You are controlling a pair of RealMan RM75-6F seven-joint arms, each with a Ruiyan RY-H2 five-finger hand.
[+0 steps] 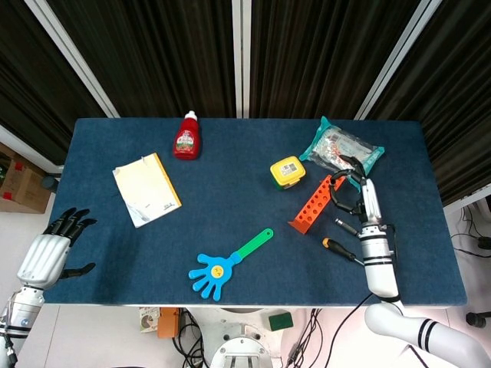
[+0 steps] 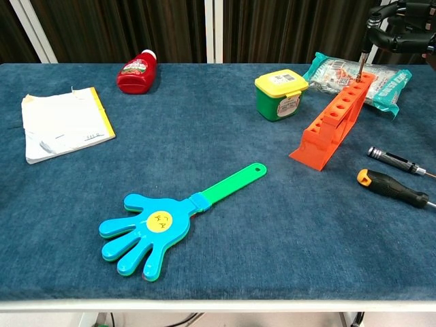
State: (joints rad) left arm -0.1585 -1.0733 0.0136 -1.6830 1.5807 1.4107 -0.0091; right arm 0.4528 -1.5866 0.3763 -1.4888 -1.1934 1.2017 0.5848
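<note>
My right hand (image 1: 355, 193) hovers edge-on over the far end of the orange holed rack (image 1: 316, 202), thumb and finger pinched together, holding a slim tool with a thin metal shaft. In the chest view that hand (image 2: 403, 24) shows at the top right, the tool's shaft pointing down at the top end of the rack (image 2: 334, 119). A slim black screwdriver (image 1: 349, 228) and an orange-handled screwdriver (image 1: 337, 249) lie just beside my right wrist. My left hand (image 1: 47, 251) hangs off the table's front left corner, fingers spread, empty.
A sealed snack packet (image 1: 341, 150) and a yellow-lidded green tub (image 1: 287, 172) sit behind the rack. A red ketchup bottle (image 1: 186, 138) lies at the back, a notepad (image 1: 146, 188) on the left. A blue-and-green hand clapper (image 1: 222, 266) lies near the front edge of the blue table (image 1: 230, 222).
</note>
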